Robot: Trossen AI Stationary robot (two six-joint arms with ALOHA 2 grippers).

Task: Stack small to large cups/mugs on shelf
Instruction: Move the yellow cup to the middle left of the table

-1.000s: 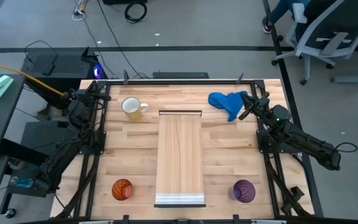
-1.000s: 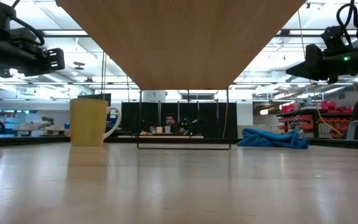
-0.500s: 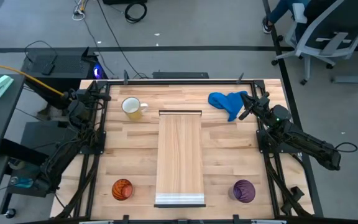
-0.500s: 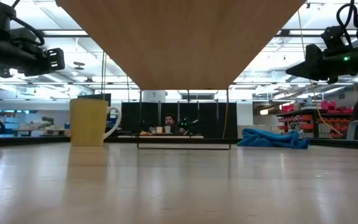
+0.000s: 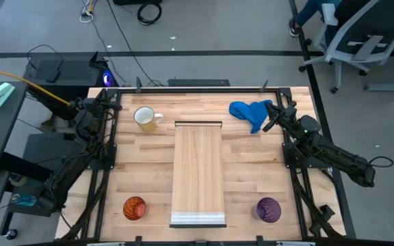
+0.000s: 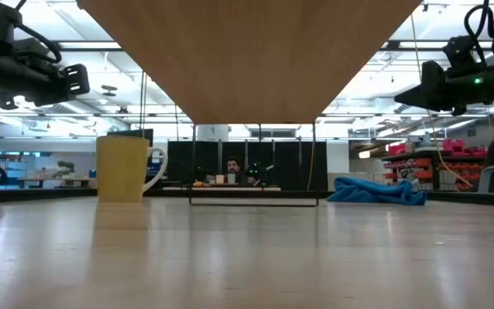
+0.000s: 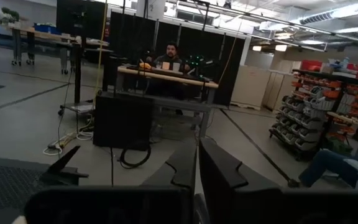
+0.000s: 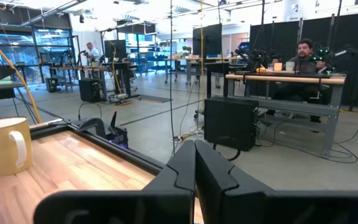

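Fingers of both the left gripper and right gripper are together, empty. Yellow handled mug, orange ribbed cup and purple ribbed cup sit well apart from them, none yet on the long wooden shelf.

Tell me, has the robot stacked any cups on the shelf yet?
Not yet. The shelf holds nothing. The yellow mug, orange cup and purple cup sit apart on the table. The left gripper and right gripper wait empty, so all stacking is left.
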